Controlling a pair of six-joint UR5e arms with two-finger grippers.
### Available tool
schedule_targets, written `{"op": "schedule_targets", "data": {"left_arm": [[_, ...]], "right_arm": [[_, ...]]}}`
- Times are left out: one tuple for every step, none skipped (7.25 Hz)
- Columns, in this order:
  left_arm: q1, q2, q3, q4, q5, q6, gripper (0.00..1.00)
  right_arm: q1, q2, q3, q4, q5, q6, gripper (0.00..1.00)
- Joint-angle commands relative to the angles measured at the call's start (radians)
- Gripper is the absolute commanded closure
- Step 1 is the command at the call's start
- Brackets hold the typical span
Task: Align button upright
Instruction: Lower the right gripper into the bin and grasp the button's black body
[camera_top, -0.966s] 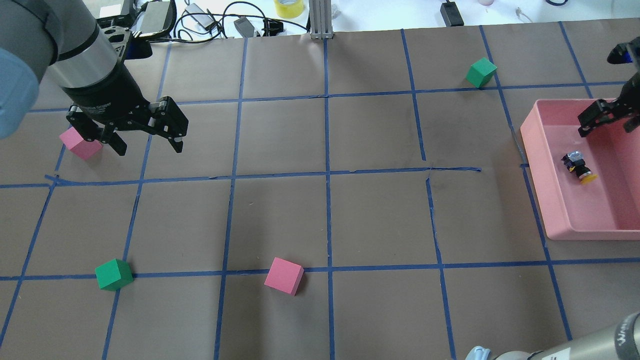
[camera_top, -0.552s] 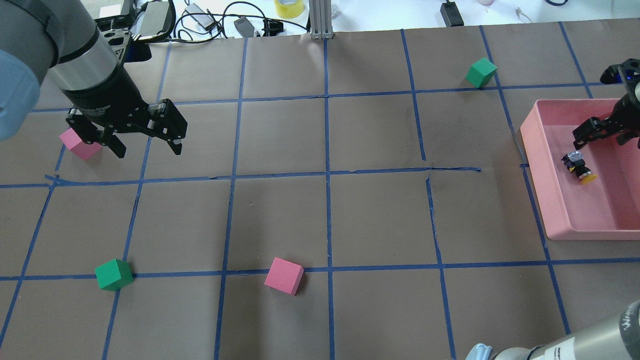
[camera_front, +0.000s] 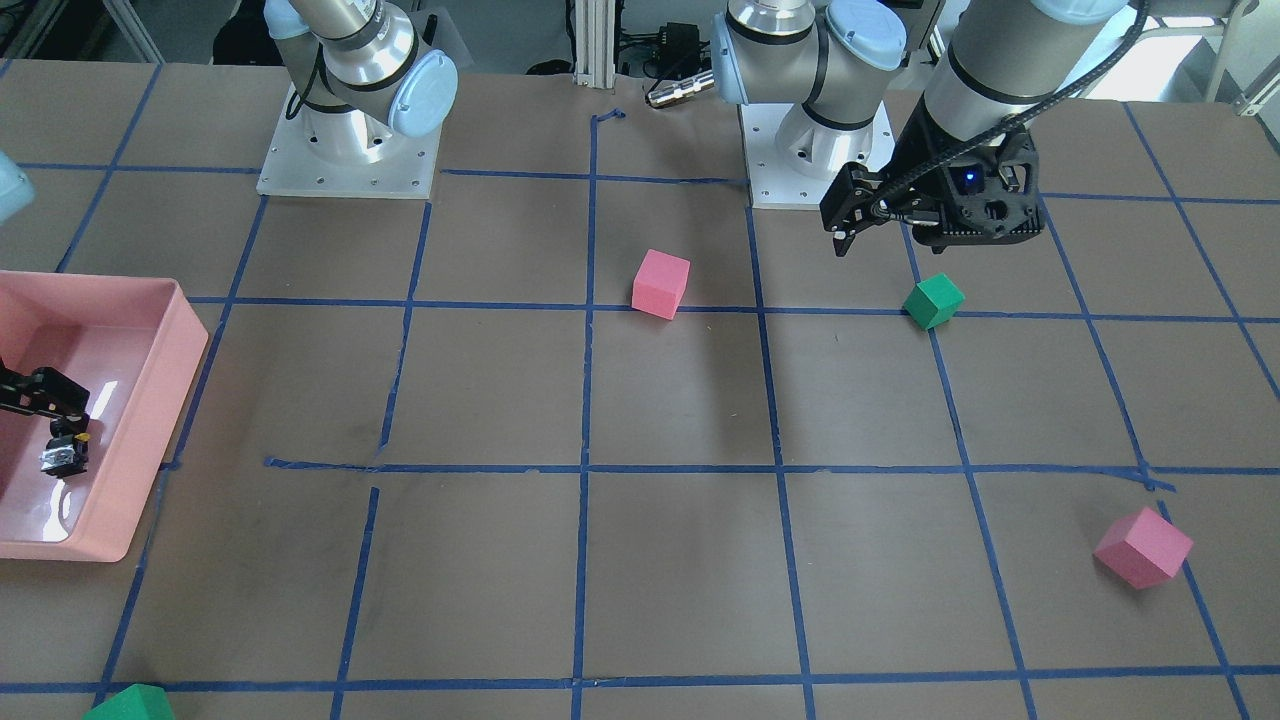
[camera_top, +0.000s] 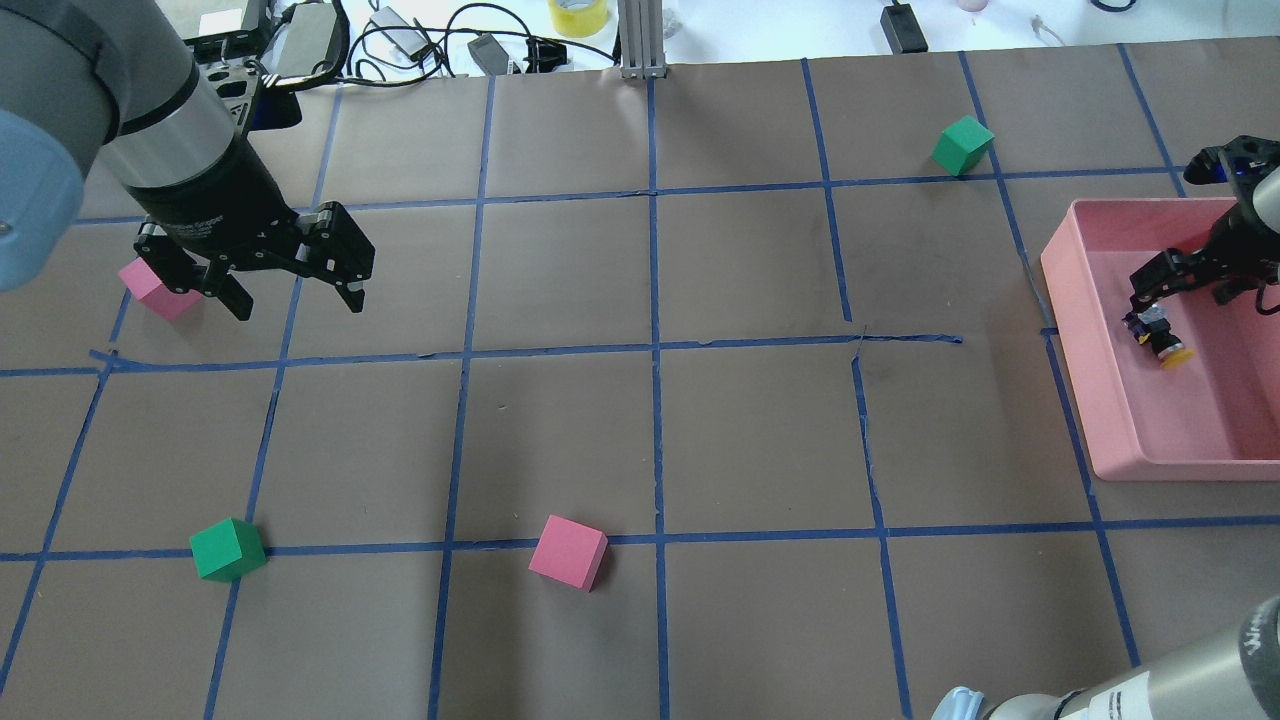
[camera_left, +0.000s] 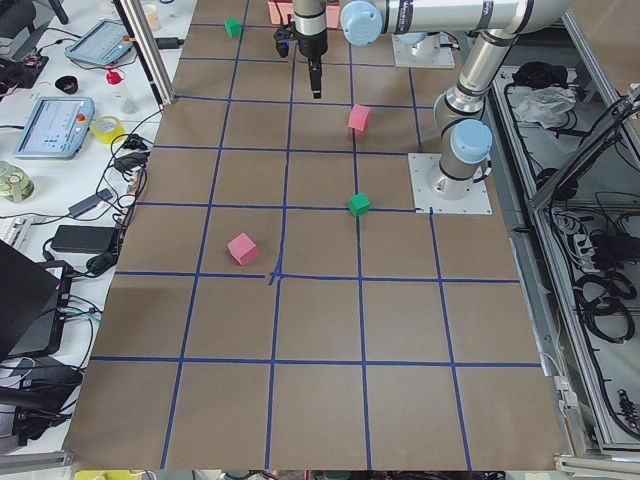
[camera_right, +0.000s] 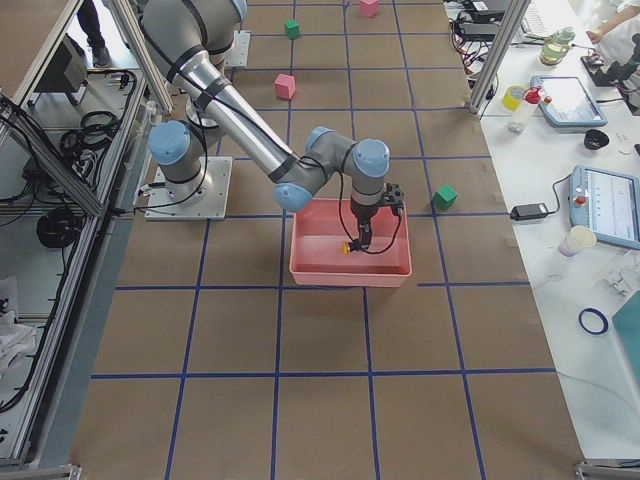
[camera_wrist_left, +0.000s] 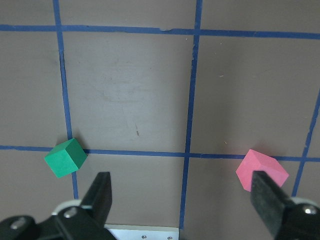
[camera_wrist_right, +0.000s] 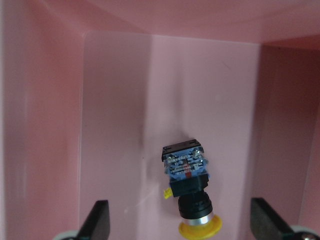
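Bench (camera_top: 760, 440) stock: two pink foam cubes (camera_top: 568, 552) (camera_top: 150, 285), two green foam cubes (camera_top: 963, 145) (camera_top: 228, 549), one pink tray (camera_top: 1170, 468), one yellow-capped button (camera_top: 1160, 338).

light: bright, even, from overhead | shadows: soft, faint, short beside pink cube (camera_top: 568, 552) | glare: white sheen on pink tray (camera_front: 150, 400) floor, far desk (camera_top: 760, 25) blown out in overhead view | focus: exterior views sharp, right wrist view slightly soft on button (camera_wrist_right: 189, 192) | distortion: mild at side-view edges
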Motion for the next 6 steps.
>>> {"op": "schedule_targets", "data": {"left_arm": [[0.003,0.000,0.000,0.001,0.001,0.002,0.00],[0.003,0.000,-0.001,0.001,0.001,0.003,0.00],[0.003,0.000,-0.001,0.001,0.001,0.003,0.00],[0.003,0.000,-0.001,-0.001,0.004,0.004,0.00],[0.003,-0.001,-0.001,-0.001,0.004,0.004,0.00],[0.003,0.000,-0.001,0.001,0.002,0.001,0.00]], "right_arm": [[0.000,0.020,0.000,0.005,-0.004,-0.015,0.00],[0.000,0.022,0.001,0.007,0.000,-0.050,0.00],[0.000,0.022,0.000,0.004,0.000,-0.060,0.00],[0.000,0.028,0.001,0.004,-0.001,-0.102,0.00],[0.000,0.043,-0.006,0.002,-0.003,-0.115,0.00],[0.000,0.052,-0.009,0.002,0.000,-0.165,0.00]]}}
